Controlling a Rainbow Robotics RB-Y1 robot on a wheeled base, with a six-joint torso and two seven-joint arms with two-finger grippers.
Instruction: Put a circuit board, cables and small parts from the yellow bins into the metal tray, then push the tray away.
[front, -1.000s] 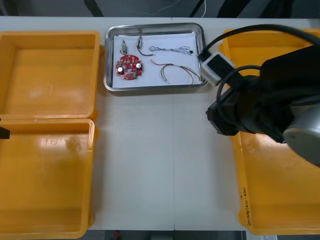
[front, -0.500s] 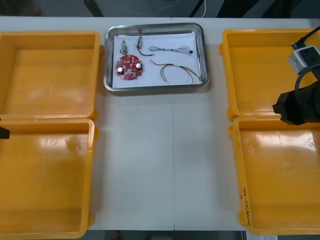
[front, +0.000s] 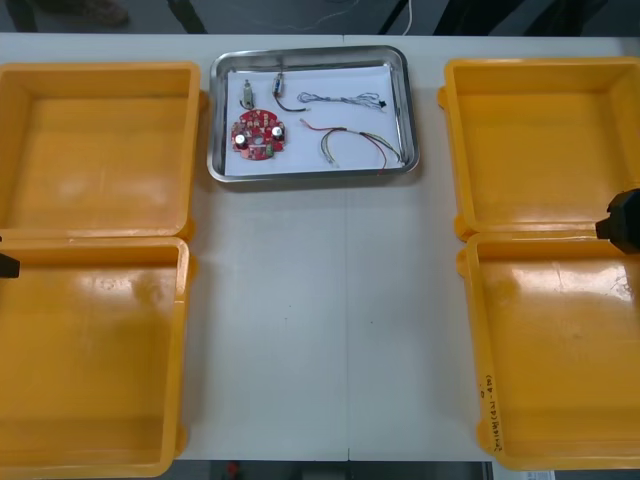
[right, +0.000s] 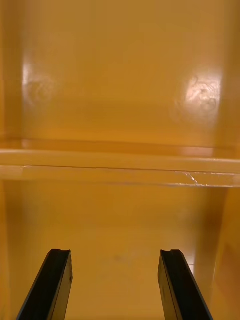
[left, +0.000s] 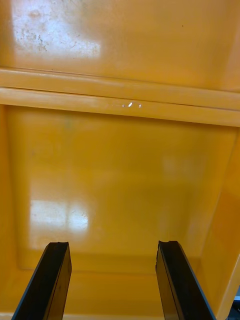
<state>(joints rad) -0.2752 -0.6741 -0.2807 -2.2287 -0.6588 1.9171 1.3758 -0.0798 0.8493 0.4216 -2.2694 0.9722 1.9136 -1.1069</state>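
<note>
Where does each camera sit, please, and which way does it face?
Front: above the arms, looking down at the table, metal tray and yellow bins; right arm at edge.
Right wrist: on that wrist, facing into bins; right gripper open.
Left wrist: likewise; left gripper open.
Shared: both wrist views show two bins' adjoining rims.

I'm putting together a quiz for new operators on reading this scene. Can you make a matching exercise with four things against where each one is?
Things:
1. round red circuit board
2. twisted blue and white cable
3. red and yellow cable
4. right gripper

Places:
A. open, above the right-side yellow bins
B. left half of the metal tray
C. tray's right half, far side
D. tray's right half, near side

Pairs: 1-B, 2-C, 3-D, 4-A
</note>
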